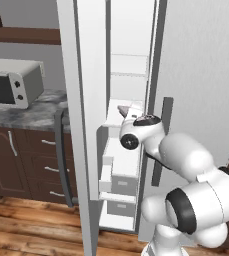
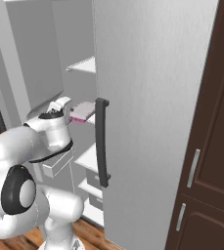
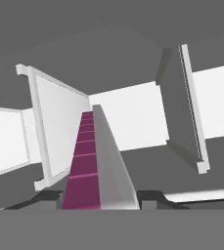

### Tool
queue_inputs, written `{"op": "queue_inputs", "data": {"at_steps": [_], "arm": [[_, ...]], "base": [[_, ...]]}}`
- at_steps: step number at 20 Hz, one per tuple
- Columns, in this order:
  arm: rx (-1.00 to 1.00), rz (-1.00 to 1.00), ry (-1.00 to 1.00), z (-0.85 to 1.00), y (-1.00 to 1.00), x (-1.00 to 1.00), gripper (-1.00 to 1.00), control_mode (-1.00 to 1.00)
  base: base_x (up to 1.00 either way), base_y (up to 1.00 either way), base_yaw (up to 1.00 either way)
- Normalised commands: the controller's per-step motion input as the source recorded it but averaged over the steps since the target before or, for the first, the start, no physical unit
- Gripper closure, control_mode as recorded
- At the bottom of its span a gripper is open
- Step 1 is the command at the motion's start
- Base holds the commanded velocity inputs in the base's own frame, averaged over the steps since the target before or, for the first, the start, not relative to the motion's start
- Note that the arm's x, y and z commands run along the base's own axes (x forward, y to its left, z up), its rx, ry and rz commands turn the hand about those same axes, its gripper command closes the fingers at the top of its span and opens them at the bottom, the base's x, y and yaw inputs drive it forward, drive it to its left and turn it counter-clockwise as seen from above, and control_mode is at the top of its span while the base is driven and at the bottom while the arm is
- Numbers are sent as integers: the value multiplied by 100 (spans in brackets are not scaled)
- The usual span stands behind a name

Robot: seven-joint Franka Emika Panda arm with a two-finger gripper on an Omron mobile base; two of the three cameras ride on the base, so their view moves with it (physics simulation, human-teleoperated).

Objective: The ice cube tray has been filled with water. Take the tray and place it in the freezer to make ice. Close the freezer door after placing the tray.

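Note:
My gripper [image 2: 70, 111] is shut on one end of the ice cube tray [image 2: 82, 112], a pale pinkish slab held level inside the open freezer [image 1: 128, 75]. From the left base the tray [image 1: 127, 110] pokes out past the wrist, just over a white shelf. In the hand view the tray [image 3: 89, 151] runs away from my gripper [image 3: 101, 200] nearly edge-on, showing magenta cells and a grey side wall, with white freezer shelves [image 3: 130, 114] beyond. The freezer door [image 1: 86, 100] stands wide open at the left, its dark bar handle [image 1: 61, 155] facing outward.
The plain right fridge door [image 2: 152, 97] is shut, and its dark handle [image 2: 101, 141] is close beside my wrist. White drawers [image 1: 121, 185] sit low in the freezer. A toaster oven [image 1: 13, 82] rests on the marble counter [image 1: 31, 112]. Dark brown cabinets [image 2: 211, 146] stand to the right.

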Motion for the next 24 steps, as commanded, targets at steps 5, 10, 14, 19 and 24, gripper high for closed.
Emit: {"op": "queue_inputs", "data": {"at_steps": [5, 10, 14, 19, 24], "arm": [[0, 0, 7, -7, 0, 43, 100, -100], [0, 0, 7, -6, 0, 47, 100, -100], [0, 0, 7, -9, 0, 57, 100, -100], [0, 0, 7, -14, 0, 71, 100, -100], [0, 0, 7, -20, 0, 81, -100, -100]], "base": [[0, 0, 0], [0, 0, 0], [0, 0, 0], [0, 0, 0], [0, 0, 0]]}}
